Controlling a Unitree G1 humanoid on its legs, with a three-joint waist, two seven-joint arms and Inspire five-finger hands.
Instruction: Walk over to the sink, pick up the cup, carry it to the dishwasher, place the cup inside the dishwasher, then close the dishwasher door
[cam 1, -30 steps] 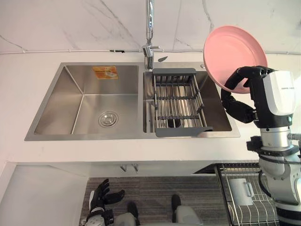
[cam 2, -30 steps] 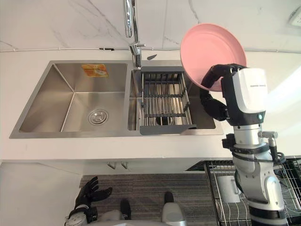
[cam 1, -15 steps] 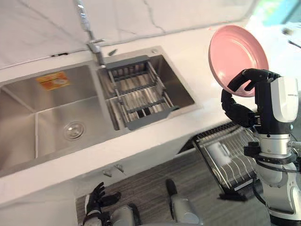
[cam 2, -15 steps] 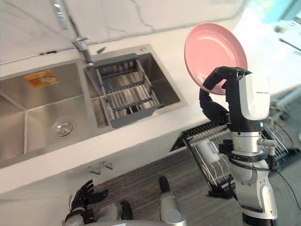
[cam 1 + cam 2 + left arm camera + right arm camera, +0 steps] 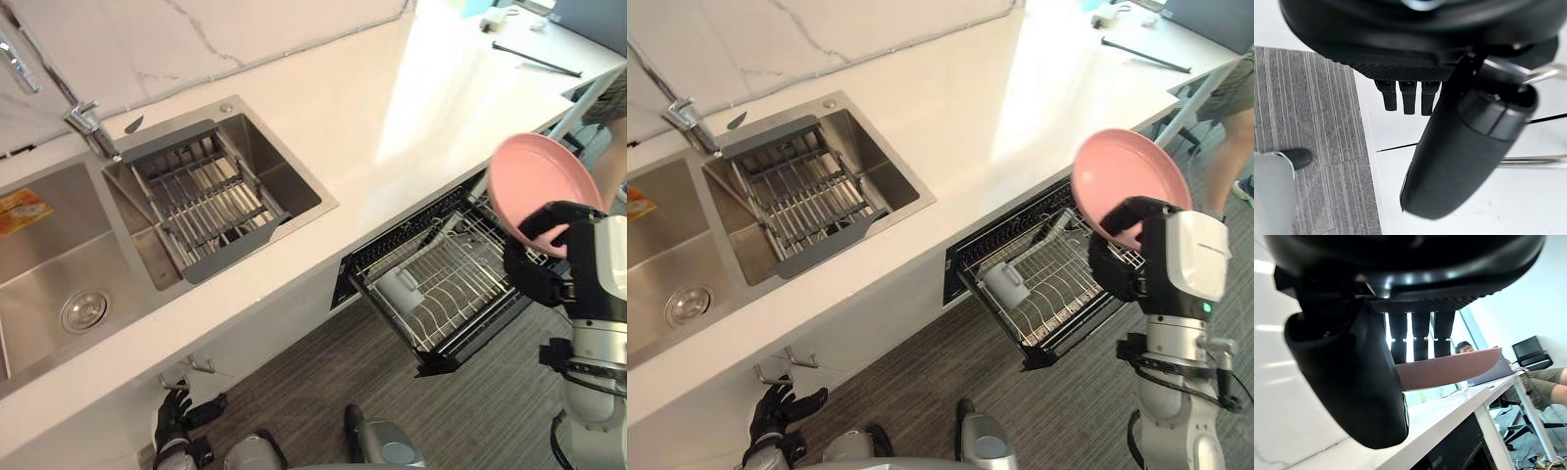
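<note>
Low at the left, the left hand (image 5: pixel 174 416) is seen over the grey striped floor (image 5: pixel 294 382), its dark fingers spread and relaxed, nothing held; in its own wrist view the fingers (image 5: pixel 1408 95) are shown straight; above it, the steel sink (image 5: pixel 29 284) is set into the white counter (image 5: pixel 392 127), brushed metal with square corners; an orange label (image 5: pixel 22 210) is stuck in the left basin, its print too small to be read; a round drain (image 5: pixel 85 310) is noted below it; a chrome tap (image 5: pixel 83 122) stands at the back between the basins; a grey-framed drainer of metal bars (image 5: pixel 201 201) is laid across the right basin.

Further right, the dishwasher (image 5: pixel 999 227) is open under the counter and its wire rack (image 5: pixel 460 274) is drawn out; the cup (image 5: pixel 1004 284), pale and cylindrical, is lying on its side in the rack's near left part; whether a handle shows cannot be told.

At the right, a round, smooth pink plate (image 5: pixel 539 181) is held tilted above the rack's far end; the right hand (image 5: pixel 1114 269) is clamped on its lower rim, fingers curled over one face, thumb on the other; beyond it a person's leg (image 5: pixel 1227 147) is seen.
</note>
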